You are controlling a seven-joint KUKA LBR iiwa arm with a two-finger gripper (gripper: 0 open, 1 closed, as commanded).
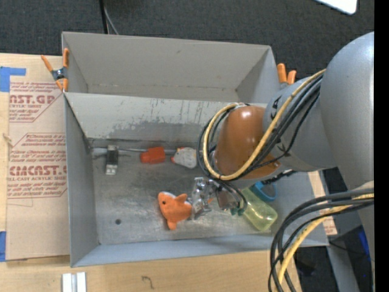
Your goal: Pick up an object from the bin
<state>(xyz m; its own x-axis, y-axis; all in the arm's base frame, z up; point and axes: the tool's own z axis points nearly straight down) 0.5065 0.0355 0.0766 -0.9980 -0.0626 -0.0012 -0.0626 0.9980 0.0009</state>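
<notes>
My gripper (199,203) is low in the bin, right of the middle, its metal fingers down near the floor. An orange fish-shaped toy (173,207) lies just left of the fingertips, touching or nearly touching them. A pale yellow-green translucent bottle (259,215) lies to the right of the gripper, by the front right corner. Part of a blue thing (265,191) peeks out behind it, under the arm.
Along the back wall lie an orange block (153,156), a whitish lump (185,157) and a small dark clip with a grey rod (111,155). The arm with its orange cover and cables overhangs the bin's right side.
</notes>
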